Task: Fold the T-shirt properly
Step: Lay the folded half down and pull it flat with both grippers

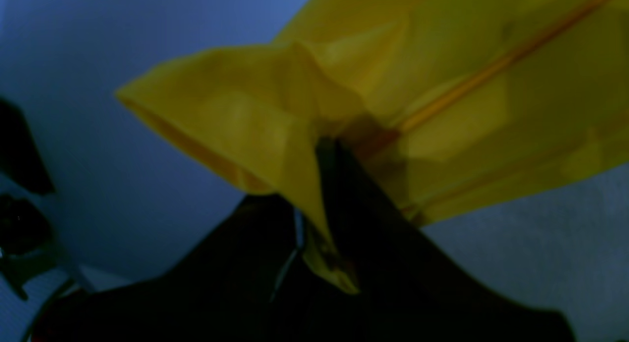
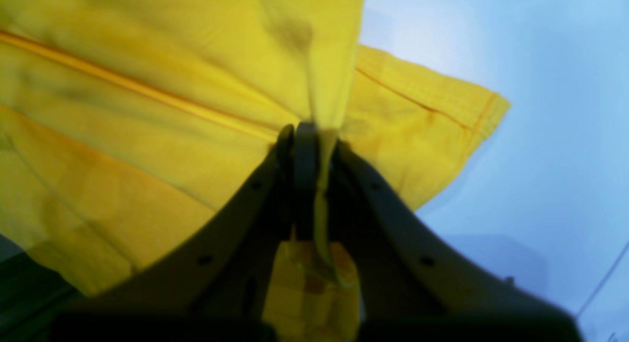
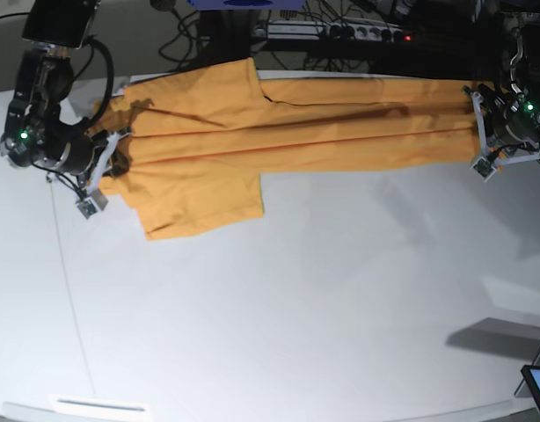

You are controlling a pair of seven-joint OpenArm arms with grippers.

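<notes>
Here, T-shirt (image 3: pixel 279 127) taut between left tool (image 3: pixel 477 132) and right tool (image 3: pixel 112 163) (both clamped).

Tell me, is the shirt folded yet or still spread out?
Partly folded: the shirt is stretched into a long band between both claws, its body doubled lengthwise, with one sleeve lying flat on the table.

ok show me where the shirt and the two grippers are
T-shirt (image 3: pixel 279 132): base view, stretched body cloth.
Left gripper (image 1: pixel 330 153): left wrist view, fingertips pinching cloth.
Right gripper (image 2: pixel 307 135): right wrist view, fingertips pinching cloth.
</notes>
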